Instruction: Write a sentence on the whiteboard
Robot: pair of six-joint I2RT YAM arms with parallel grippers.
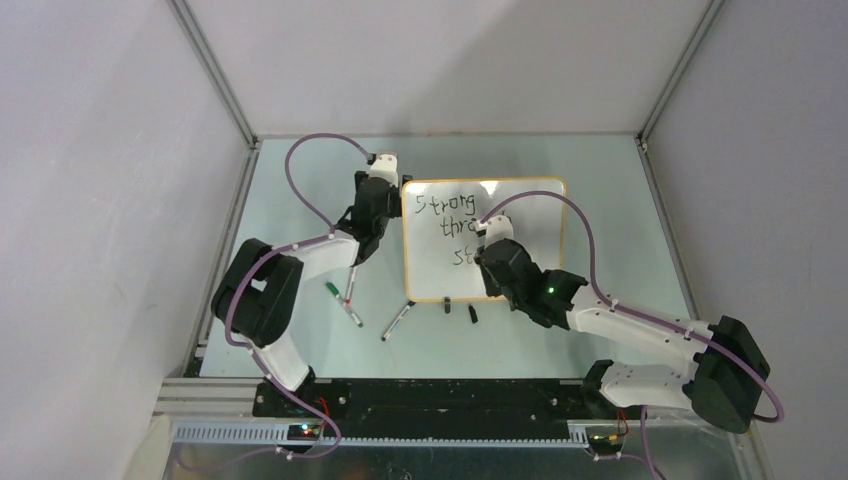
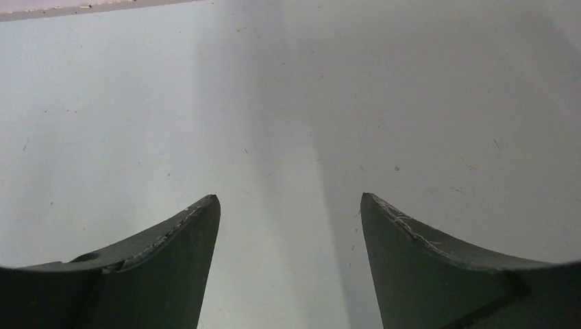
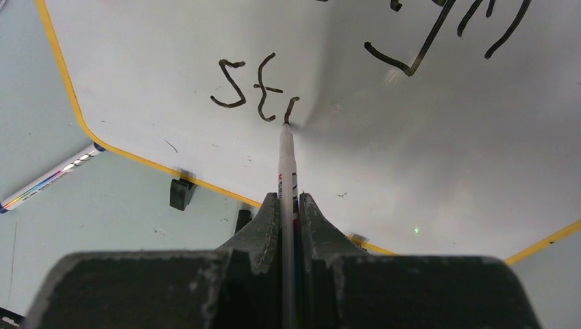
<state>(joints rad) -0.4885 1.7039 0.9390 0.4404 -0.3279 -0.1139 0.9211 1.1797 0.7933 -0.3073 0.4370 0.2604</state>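
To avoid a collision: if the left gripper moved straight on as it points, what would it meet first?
Probably the table: nothing else shows ahead of the open left gripper. Depth is unclear.

From the fixed top external camera we looked steeply down from high above and behind the arm bases (image 1: 285,372), far enough off to take in the whole table (image 1: 620,200) and the whiteboard (image 1: 430,270). Our left wrist camera hung close over bare tabletop, facing out between its own fingers (image 2: 171,260), and shared only that surface with the overhead view. Our right wrist camera peered along the marker (image 3: 286,157) at the whiteboard's near edge, close up, sharing the sentence (image 3: 264,89) with the overhead view.
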